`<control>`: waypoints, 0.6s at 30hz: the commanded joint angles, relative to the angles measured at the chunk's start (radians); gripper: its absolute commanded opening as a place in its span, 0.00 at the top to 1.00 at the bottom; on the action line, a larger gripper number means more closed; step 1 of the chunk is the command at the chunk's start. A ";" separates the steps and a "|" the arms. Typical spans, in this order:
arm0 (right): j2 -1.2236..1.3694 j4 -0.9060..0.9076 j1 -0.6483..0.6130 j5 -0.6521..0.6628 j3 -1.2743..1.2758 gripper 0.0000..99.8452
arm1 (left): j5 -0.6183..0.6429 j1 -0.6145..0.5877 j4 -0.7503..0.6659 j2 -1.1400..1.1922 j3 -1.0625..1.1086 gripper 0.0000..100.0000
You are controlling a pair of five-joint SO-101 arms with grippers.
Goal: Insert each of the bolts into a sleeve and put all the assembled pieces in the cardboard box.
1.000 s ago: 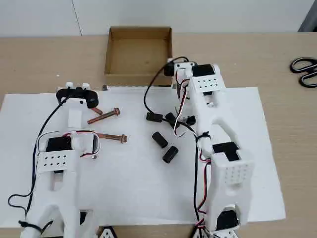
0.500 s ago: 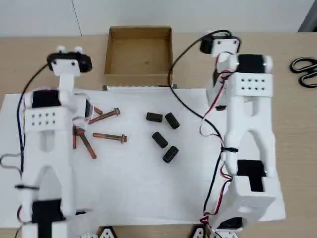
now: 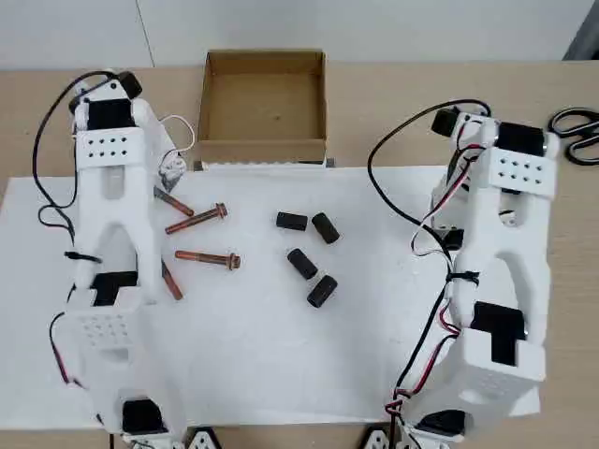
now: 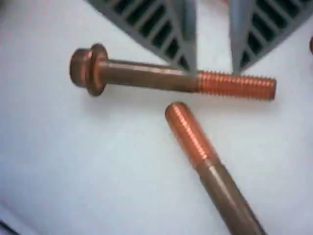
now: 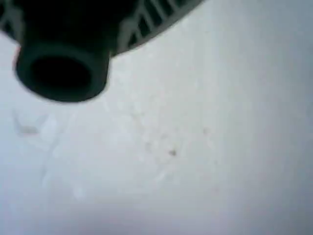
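Note:
Several copper bolts point(image 3: 197, 218) lie on the white paper at the left, and one point(image 4: 171, 78) runs straight under my left gripper point(image 4: 212, 66). That gripper is open, its grey fingers point(image 4: 171, 29) just above the shank, and a second bolt's threaded end point(image 4: 188, 132) lies close by. Several black sleeves point(image 3: 301, 263) lie loose mid-paper. My right gripper point(image 5: 68, 24) hangs above the paper's right part, shut on a black sleeve point(image 5: 61, 68) whose bore faces the camera. The cardboard box point(image 3: 265, 140) stands open at the back.
The white paper sheet point(image 3: 281, 365) covers most of the table. Scissors point(image 3: 576, 123) lie at the far right edge. The left arm point(image 3: 110, 187) stands over the bolts' left side and the right arm point(image 3: 505, 243) over the paper's right edge.
The right arm swung from in front of the box out to the right side. The left arm stretched toward the back left, uncovering more bolts. Loose sleeves stayed put.

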 commanded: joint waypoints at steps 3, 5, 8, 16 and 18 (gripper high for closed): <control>-0.062 0.013 0.062 0.000 0.011 0.99 | 0.066 -0.003 0.025 0.081 -0.200 1.00; -0.062 0.015 0.087 -0.002 0.011 0.99 | 0.132 -0.005 0.025 0.110 -0.220 1.00; -0.062 0.015 0.124 -0.031 0.011 0.99 | 0.186 -0.003 0.023 0.153 -0.226 1.00; -0.062 0.015 0.142 -0.038 0.011 0.99 | 0.259 -0.015 0.009 0.222 -0.228 0.98; -0.062 0.013 0.140 -0.038 0.011 0.99 | 0.273 -0.017 0.006 0.221 -0.229 0.94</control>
